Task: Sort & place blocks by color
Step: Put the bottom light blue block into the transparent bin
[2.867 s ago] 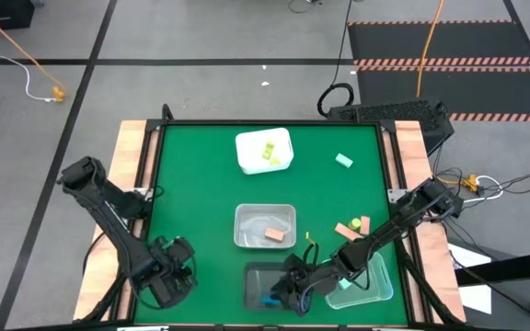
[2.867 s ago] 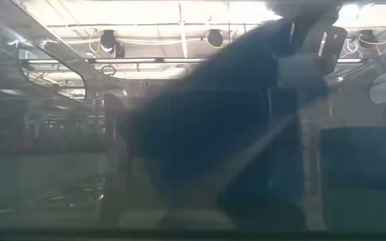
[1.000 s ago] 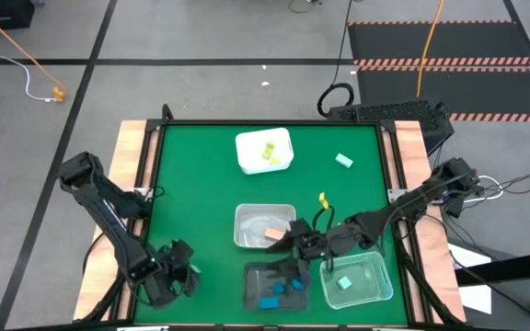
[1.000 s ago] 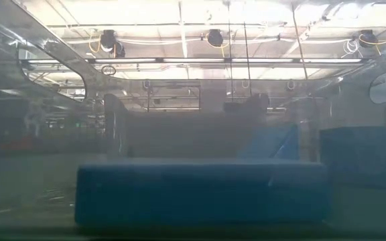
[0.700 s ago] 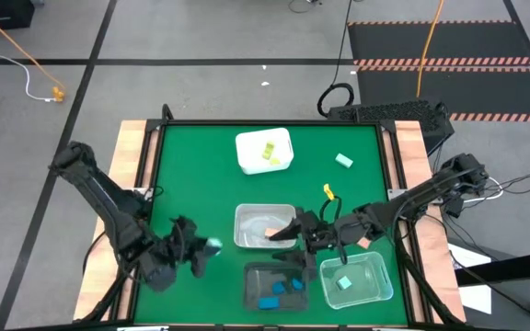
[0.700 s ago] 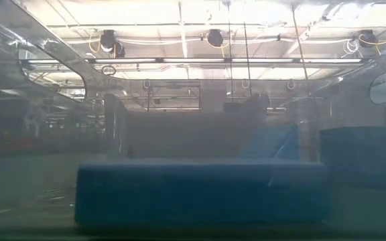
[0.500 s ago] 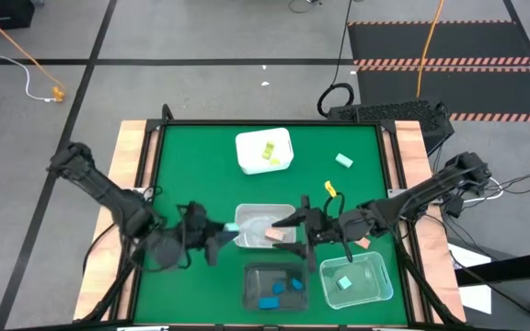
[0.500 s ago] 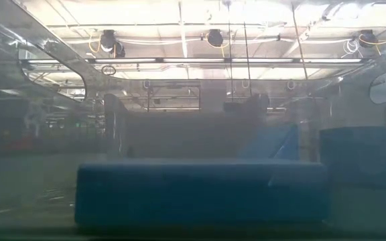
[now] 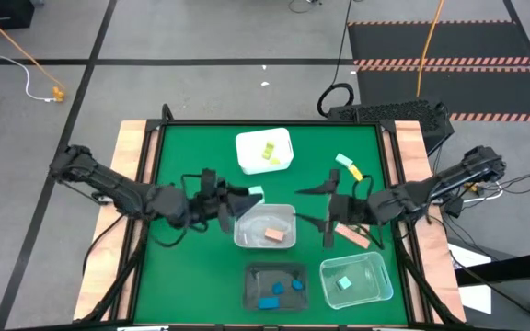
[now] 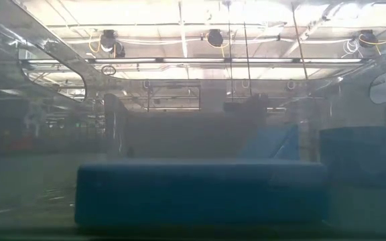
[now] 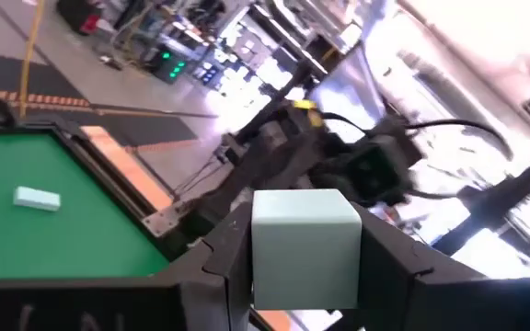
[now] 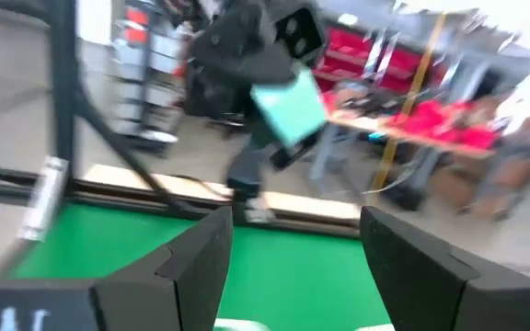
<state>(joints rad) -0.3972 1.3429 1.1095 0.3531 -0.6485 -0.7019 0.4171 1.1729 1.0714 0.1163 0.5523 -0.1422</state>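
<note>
left gripper (image 9: 247,197) clamped on mint block (image 11: 304,246), table centre, just at 10 o'clock of clear tub (image 9: 265,227) | right gripper (image 9: 313,205) fingers spread wide, holding nothing, at 3 o'clock of that tub | second mint block (image 9: 342,161) on mat at 1 o'clock

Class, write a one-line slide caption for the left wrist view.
Left gripper shut on a mint green block, above the green table, where another mint block lies.

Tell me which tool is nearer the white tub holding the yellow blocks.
Left. The left tool, gripping a mint block, sits just below the white tub. The right tool sits farther off, toward the table's right side.
</note>
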